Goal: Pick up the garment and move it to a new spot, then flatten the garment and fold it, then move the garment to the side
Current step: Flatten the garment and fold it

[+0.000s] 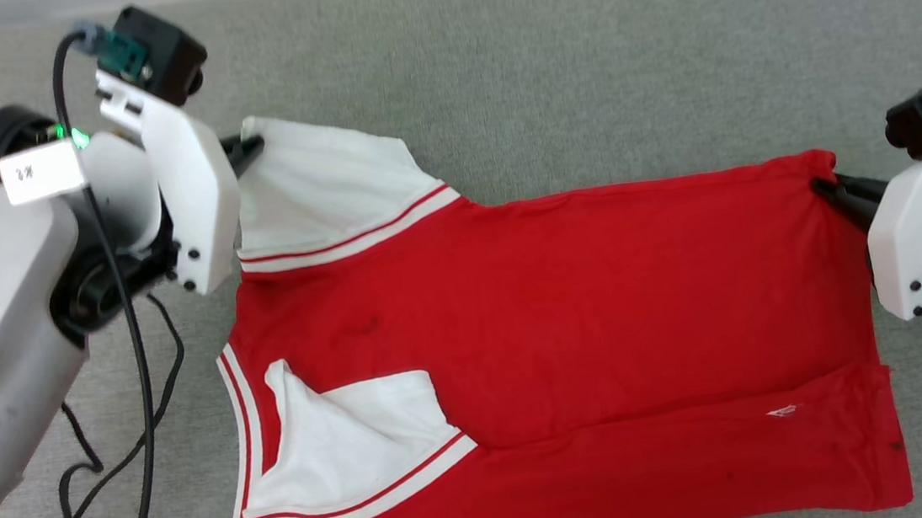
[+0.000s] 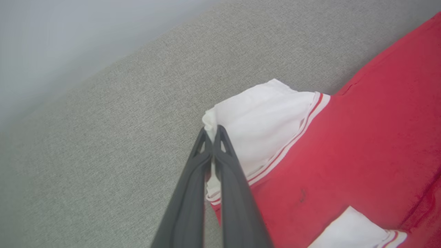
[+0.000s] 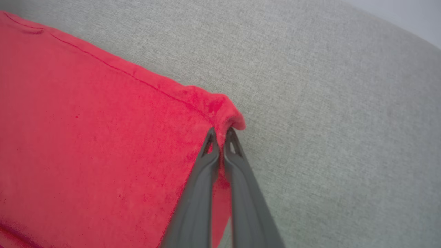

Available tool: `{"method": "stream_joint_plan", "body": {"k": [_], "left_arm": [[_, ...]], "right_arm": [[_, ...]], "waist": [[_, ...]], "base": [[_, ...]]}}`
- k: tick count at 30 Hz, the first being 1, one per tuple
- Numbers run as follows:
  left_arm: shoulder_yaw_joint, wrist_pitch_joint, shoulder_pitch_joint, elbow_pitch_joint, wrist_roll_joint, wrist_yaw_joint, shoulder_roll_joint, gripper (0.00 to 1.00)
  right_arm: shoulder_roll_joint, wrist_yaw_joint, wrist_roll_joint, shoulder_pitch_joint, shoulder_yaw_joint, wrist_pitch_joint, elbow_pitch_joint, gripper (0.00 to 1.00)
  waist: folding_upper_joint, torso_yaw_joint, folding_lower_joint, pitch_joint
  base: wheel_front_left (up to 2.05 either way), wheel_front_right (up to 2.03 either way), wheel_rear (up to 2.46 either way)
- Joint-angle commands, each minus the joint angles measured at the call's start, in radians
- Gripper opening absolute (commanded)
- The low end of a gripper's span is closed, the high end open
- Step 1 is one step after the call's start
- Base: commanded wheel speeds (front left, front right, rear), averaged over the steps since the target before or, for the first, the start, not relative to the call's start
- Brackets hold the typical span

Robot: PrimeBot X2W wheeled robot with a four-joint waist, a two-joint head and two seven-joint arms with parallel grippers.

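The garment (image 1: 569, 325), a red shirt with white sleeves and red-and-white striped trim, lies spread on the grey fabric surface (image 1: 578, 70), its plain side up. My left gripper (image 1: 254, 146) is shut on the tip of the far white sleeve (image 2: 262, 127); in the left wrist view its gripper (image 2: 211, 130) pinches the sleeve's corner. At the far right corner of the hem, my right gripper (image 1: 819, 187) is shut on the red cloth, and the right wrist view shows that gripper (image 3: 220, 132) nipping the bunched hem corner (image 3: 227, 113). The near sleeve (image 1: 361, 446) lies folded over the body.
A black cable (image 1: 133, 367) hangs from my left arm and loops over the surface at the left. Bare grey surface stretches beyond the shirt's far edge and to both sides. The shirt's near edge runs off the bottom of the head view.
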Motion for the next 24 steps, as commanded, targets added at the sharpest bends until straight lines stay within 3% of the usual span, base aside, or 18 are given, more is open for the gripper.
{"method": "stream_joint_plan", "body": {"k": [1, 7, 24], "left_arm": [[0.006, -0.01, 0.026, -0.017, -0.006, 0.01, 0.013, 0.0], [0.011, -0.047, 0.151, -0.134, -0.027, 0.065, 0.079, 0.0], [-0.017, -0.161, 0.562, -0.419, -0.108, 0.25, 0.241, 0.0]], "right_arm": [[-0.004, -0.002, 0.001, 0.021, -0.008, -0.013, -0.008, 0.0], [-0.016, -0.002, 0.006, 0.111, -0.049, -0.056, -0.049, 0.0], [-0.041, -0.002, 0.013, 0.44, -0.179, -0.022, -0.201, 0.0]], "waist": [[0.0, 0.001, 0.0, -0.039], [0.0, 0.006, 0.0, -0.113], [0.0, 0.032, 0.0, -0.233]], "base": [[0.0, 0.0, 0.0], [0.0, 0.0, 0.0], [0.0, 0.0, 0.0]]}}
